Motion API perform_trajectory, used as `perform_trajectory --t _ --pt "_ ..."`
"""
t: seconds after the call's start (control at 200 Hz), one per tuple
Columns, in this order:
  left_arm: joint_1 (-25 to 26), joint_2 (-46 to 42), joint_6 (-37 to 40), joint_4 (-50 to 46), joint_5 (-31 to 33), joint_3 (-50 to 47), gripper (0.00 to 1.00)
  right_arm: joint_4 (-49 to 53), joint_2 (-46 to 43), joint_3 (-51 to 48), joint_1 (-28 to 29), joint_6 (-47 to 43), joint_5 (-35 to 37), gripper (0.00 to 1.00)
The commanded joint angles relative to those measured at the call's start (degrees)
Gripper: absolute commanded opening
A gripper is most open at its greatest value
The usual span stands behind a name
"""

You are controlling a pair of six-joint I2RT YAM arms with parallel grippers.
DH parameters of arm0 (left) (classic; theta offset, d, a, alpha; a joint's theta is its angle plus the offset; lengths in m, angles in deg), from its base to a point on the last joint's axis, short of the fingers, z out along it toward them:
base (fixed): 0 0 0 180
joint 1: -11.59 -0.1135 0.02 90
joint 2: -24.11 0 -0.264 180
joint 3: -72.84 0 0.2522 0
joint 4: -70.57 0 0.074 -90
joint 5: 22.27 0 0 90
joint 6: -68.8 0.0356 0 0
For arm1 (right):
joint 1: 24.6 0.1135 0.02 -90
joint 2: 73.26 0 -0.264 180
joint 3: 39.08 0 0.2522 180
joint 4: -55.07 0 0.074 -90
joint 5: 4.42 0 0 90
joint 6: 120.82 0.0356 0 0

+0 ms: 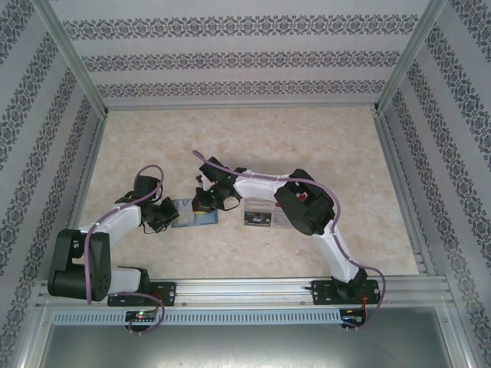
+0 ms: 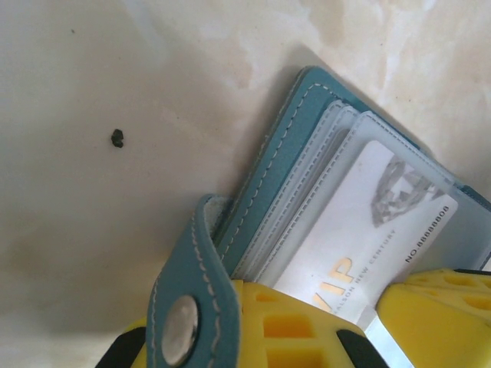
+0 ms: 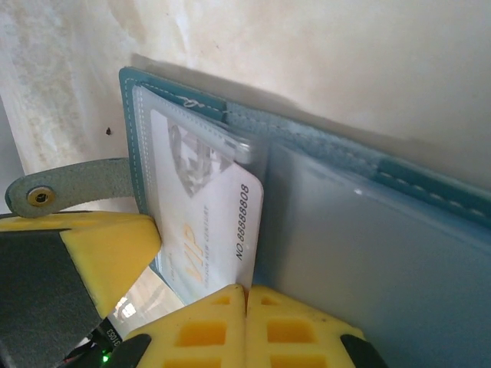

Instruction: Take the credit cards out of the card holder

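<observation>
Patterned walls [image 1: 245,57] box in a pale marbled table [image 1: 253,138], and both arms are bent in toward its middle. The teal card holder [image 1: 184,215] lies flat and open there, just left of a clear box [image 1: 261,213].

Up close, the left gripper [image 2: 374,303] has its yellow fingers drawn in on the near edge of the holder's clear sleeves, with the holder's strap side caught between them. The holder's strap [image 2: 178,268] curls over the left finger, and its metal snap [image 2: 181,330] faces the camera.

The right gripper [image 3: 247,295] comes in from the other side with its fingers pressed together. The lower corner of a white VIP card [image 3: 222,222] runs straight into the seam between them, so it looks pinched. The rest of that card sits under a clear sleeve on the holder's left page. The right page's sleeves look blue-grey and blank.
</observation>
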Motion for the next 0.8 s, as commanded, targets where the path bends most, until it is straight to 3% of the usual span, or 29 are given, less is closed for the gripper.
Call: perform_trajectory --t 0.0,0.38,0.43,0.53,0.794 --pt "-0.66 1.76 0.33 -4.42 4.40 -0.28 0.00 0.69 -2.67 -2.89 -1.28 0.31 2.13 0.00" --pt "-0.66 2.49 0.43 -3.73 3.74 -0.07 0.00 0.11 -5.00 -5.64 -1.90 -0.55 1.44 0.00" --pt "-0.66 2.60 0.44 -3.56 3.47 -0.17 0.00 0.10 -4.21 -4.81 -1.62 -0.36 1.33 0.09" --pt "-0.66 2.85 0.61 -3.37 3.04 -0.19 0.00 -1.40 -3.01 -3.48 -1.34 0.77 1.24 0.15" --pt "-0.66 2.82 0.67 -3.37 2.50 -0.36 0.00 -1.49 -0.05 -0.45 -1.24 1.76 0.98 0.15"
